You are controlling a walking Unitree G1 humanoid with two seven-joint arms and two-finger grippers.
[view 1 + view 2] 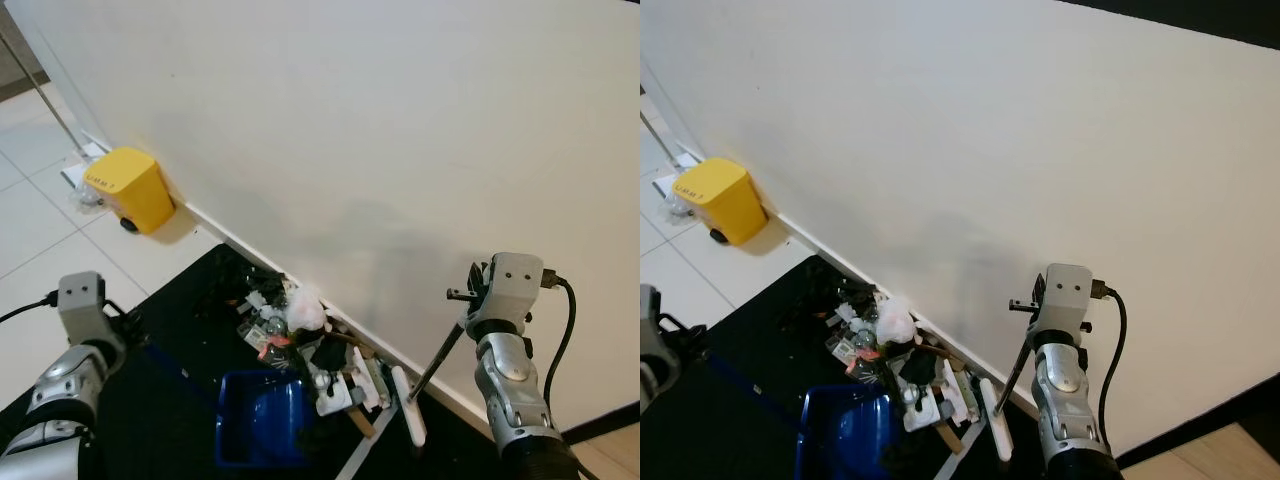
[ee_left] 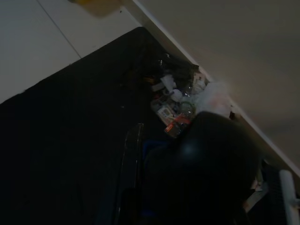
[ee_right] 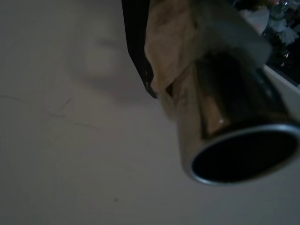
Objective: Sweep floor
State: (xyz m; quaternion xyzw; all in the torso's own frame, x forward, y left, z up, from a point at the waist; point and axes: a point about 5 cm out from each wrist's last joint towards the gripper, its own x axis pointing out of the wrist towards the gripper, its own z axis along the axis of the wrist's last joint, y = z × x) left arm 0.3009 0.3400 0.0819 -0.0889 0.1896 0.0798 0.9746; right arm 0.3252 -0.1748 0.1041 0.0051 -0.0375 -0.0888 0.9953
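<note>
The right tool (image 3: 154, 70) was closed on the metal broom handle (image 1: 437, 357), the left tool's grip could not be told, and the litter pile (image 1: 300, 335) lay beyond the broom head (image 1: 408, 404), so short strokes toward the blue dustpan (image 1: 262, 418) seemed best.

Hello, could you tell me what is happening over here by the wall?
The robot is sweeping. Its right gripper holds the metal broom handle, with the white broom head down by the baseboard. Its left arm holds a blue dustpan on the black mat, set against a pile of litter heaped along the wall. The litter lies just beyond the pan. A yellow bin stands farther along the wall.
</note>
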